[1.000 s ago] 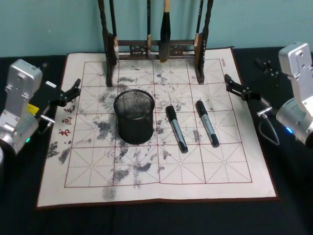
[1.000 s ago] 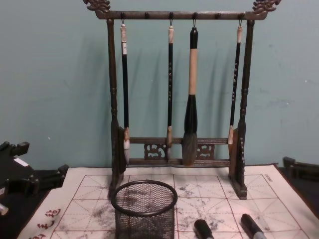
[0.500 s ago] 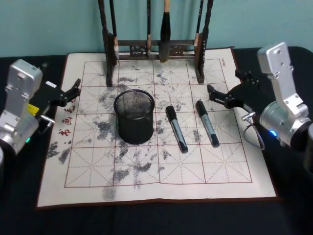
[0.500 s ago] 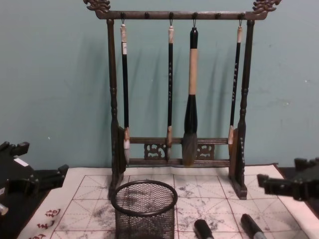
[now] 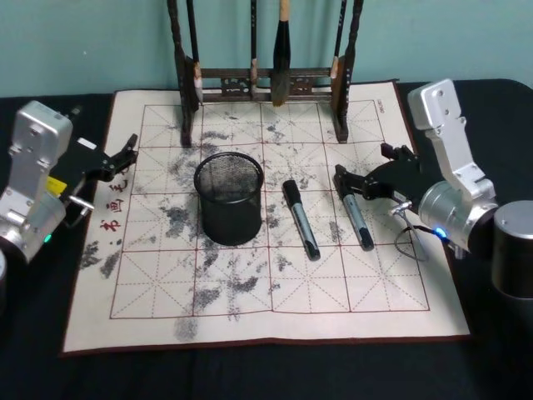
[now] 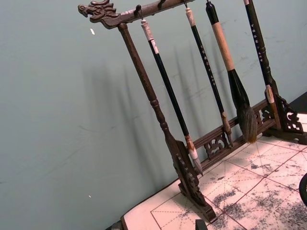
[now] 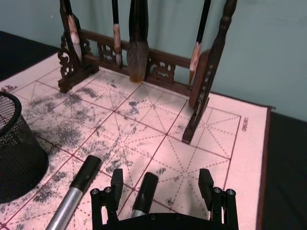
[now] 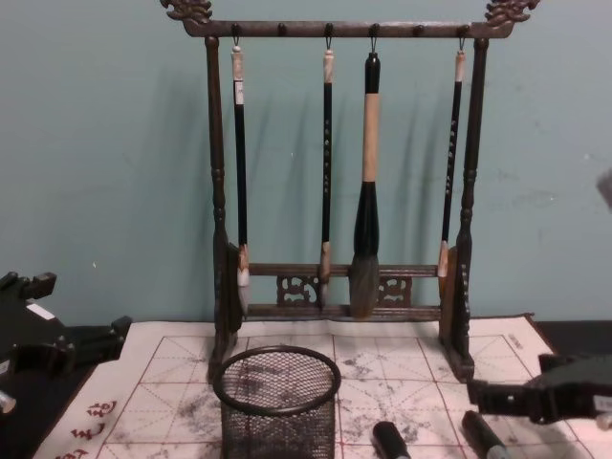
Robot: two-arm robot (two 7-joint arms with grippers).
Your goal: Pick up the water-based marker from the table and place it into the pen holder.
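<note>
Two black-and-grey water-based markers lie on the gridded mat, one (image 5: 300, 218) beside the pen holder and one (image 5: 353, 208) further right. The pen holder (image 5: 228, 197) is a round black mesh cup standing upright left of them. My right gripper (image 5: 362, 171) is open and low over the far end of the right marker. In the right wrist view that marker's black cap (image 7: 145, 190) lies between the open fingers (image 7: 115, 188), with the other marker (image 7: 76, 189) and the pen holder (image 7: 14, 148) off to the side. My left gripper (image 5: 117, 158) is parked, open, at the mat's left edge.
A tall dark wooden brush rack (image 5: 266, 83) with several hanging brushes stands at the back of the mat, close behind the right gripper. The ink-stained mat (image 5: 250, 292) lies on a black table. In the chest view the right gripper (image 8: 521, 382) comes in from the right beside the rack's post (image 8: 461, 287).
My right arm has swung in from the mat's right edge toward the middle and lowered, so its open fingers now straddle the right marker's far end. The left arm has not moved.
</note>
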